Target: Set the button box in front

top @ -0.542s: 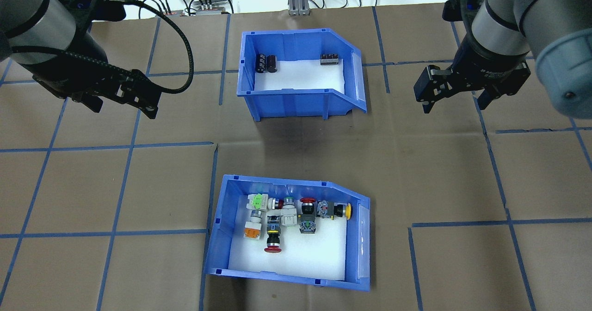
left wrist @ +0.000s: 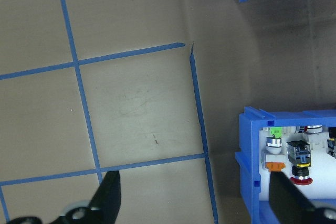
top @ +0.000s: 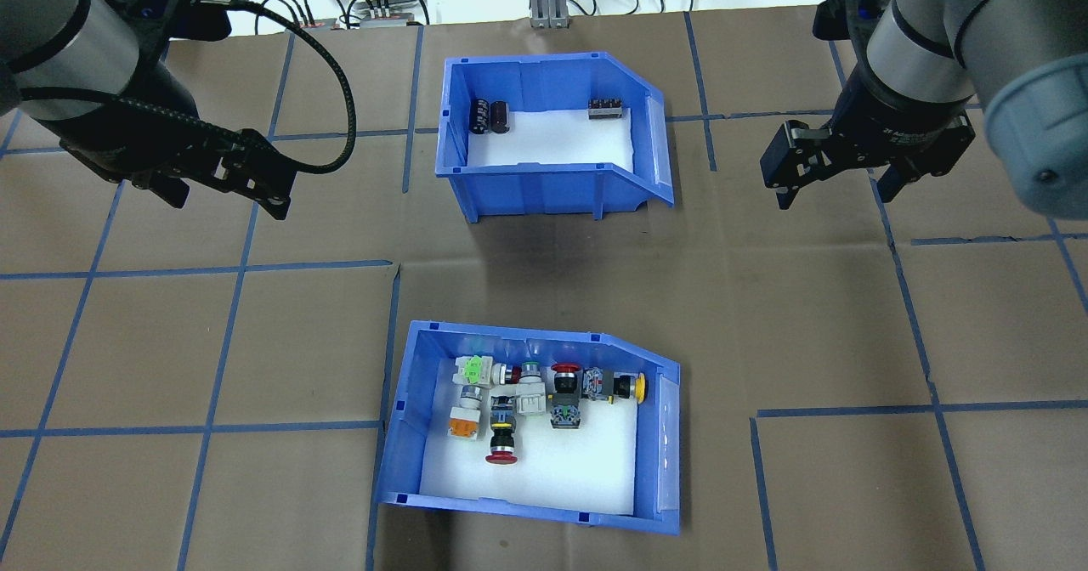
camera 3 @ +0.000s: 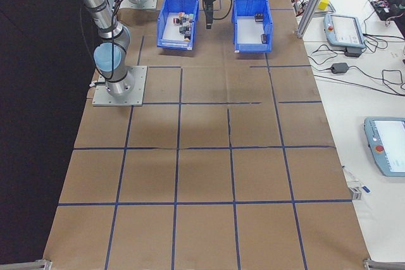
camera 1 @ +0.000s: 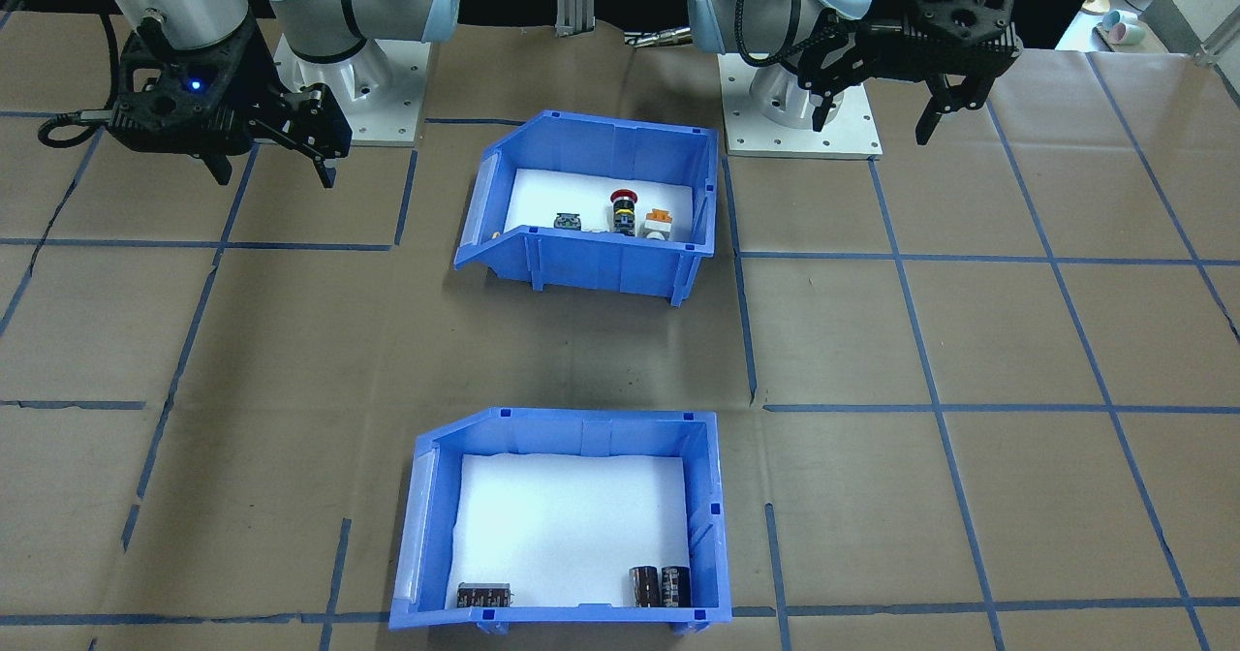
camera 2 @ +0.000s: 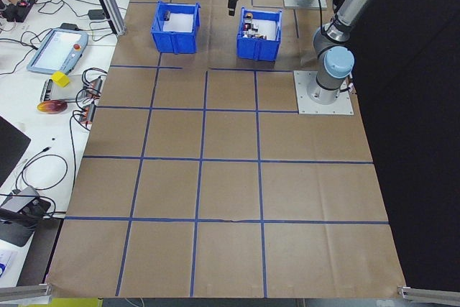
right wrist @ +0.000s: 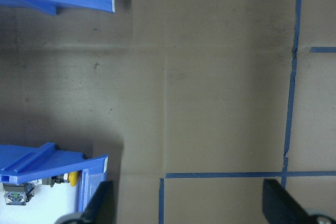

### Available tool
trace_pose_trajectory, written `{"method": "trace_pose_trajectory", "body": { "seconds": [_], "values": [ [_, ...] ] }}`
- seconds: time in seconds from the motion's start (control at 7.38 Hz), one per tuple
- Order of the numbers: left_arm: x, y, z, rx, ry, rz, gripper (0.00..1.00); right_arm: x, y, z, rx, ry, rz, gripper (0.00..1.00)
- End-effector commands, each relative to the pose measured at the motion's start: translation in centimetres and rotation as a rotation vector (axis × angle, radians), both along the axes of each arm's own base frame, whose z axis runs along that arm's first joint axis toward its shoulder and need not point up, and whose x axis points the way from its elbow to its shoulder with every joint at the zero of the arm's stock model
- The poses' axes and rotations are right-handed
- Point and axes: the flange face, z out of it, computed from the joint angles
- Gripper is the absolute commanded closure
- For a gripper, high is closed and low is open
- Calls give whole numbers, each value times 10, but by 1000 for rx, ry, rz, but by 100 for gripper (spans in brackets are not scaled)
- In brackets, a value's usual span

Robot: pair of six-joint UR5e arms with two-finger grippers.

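Holding btns — button box (top: 531, 422)

Bright, even overhead lighting is flooding every view, and the focus is staying sharp.
The white foam liner (top: 544, 448) in the button box (top: 399, 435) is glaring nearly blown-out, soft shadows are pooling on the desk (top: 765, 299) beside both bins, and the wrist views are darkening toward their lower edges.

overhead: behind robot, steeply down | front: opposite side, facing robot | side views: table ends, far back | wrist cams: close, straight down | shared: both bins (top: 557, 142) (top: 531, 426)
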Motion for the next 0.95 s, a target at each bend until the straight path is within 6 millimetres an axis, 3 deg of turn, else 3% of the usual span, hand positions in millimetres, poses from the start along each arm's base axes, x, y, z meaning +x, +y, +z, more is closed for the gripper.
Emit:
{"method": "trace_pose_trajectory", "body": {
  "seconds": [0.0, 0.41, 0.68, 0.81],
  "values": [
    [-1, -2, -2, 4, 10, 1, 1, 0, 0, 0, 1, 3, 3, 0],
    [0, -15, -22, 40, 6, 3, 1, 0, -1, -2, 4, 6, 36, 0],
    [-1, -13, -23, 49, 12, 74, 1, 1, -16, -14, 27, 2, 109, 0],
    [-3, -10, -22, 46, 23, 205, 1, 2, -31, -23, 37, -5, 112, 0]
  ]
}}
